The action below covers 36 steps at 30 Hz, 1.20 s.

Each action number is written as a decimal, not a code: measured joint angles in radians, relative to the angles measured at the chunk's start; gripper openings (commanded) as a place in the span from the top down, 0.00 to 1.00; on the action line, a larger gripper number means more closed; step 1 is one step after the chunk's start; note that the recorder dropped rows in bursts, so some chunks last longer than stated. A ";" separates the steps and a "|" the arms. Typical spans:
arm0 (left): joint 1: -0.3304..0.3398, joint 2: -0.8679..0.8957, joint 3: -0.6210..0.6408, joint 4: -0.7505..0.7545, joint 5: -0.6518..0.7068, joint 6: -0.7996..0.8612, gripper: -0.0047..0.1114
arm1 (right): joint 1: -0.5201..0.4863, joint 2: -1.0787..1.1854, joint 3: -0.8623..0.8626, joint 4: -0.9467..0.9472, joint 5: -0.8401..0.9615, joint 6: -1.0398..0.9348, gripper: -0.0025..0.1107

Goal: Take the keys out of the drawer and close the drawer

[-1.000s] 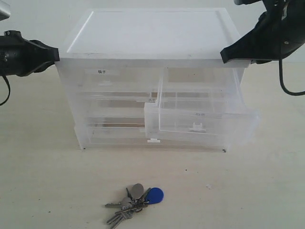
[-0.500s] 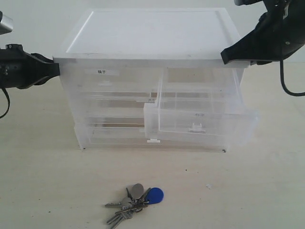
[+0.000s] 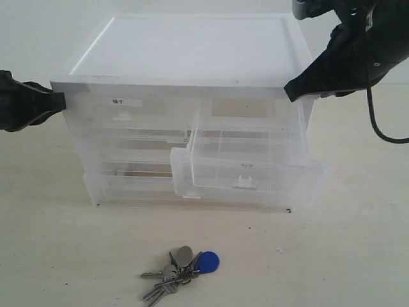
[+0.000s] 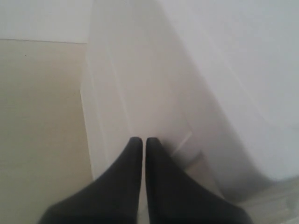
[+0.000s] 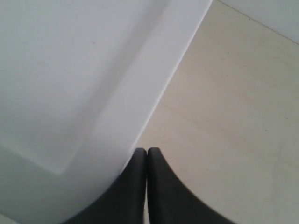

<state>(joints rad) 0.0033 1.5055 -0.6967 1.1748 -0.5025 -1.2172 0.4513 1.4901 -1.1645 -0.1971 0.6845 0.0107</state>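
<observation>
The keys, a silver bunch with a round blue fob, lie on the table in front of the cabinet. The drawer, clear with a small white tab handle, stands pulled out on the cabinet's right side, and I see nothing in it. My left gripper is shut, its tips against the cabinet's left wall. My right gripper is shut too, its tips at the top right front corner of the cabinet.
The clear plastic cabinet has a flat white lid, a second half-width drawer with a dark label, and full-width drawers below. The beige table spreads around it. A black cable hangs off the right arm.
The whole cabinet has slid left and a little nearer, open drawer with it. The right gripper followed it leftward; the left gripper moved left and down with it. The keys have not moved.
</observation>
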 measured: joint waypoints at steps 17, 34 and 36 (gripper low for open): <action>-0.004 -0.080 0.062 -0.066 0.024 0.112 0.92 | 0.050 -0.065 0.000 -0.166 0.037 0.086 0.90; -0.018 -0.344 0.129 -0.066 -0.131 0.165 0.92 | 0.449 -0.247 0.097 0.110 0.396 -0.538 0.98; -0.019 -0.378 0.133 -0.066 -0.161 0.168 0.92 | 0.457 -0.247 0.121 0.110 0.388 -0.550 0.98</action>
<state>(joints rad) -0.0158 1.1275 -0.5637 1.1085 -0.6634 -1.0487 0.9081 1.2431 -1.0431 -0.0869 1.0725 -0.5392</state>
